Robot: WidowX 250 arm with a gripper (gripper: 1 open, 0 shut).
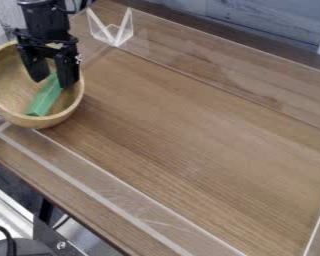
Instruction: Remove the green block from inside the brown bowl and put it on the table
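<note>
The green block (45, 100) lies inside the brown bowl (5, 98), tilted against the right inner wall. The bowl sits at the table's (190, 130) left end. My black gripper (51, 72) hangs over the bowl just above the block's upper end, its two fingers spread open with nothing between them. The fingertips hide the block's top end.
A clear plastic edging strip (149, 40) runs around the tabletop, with a folded clear piece (112, 28) at the back left. The table's front edge and dark gear below it show at the bottom left.
</note>
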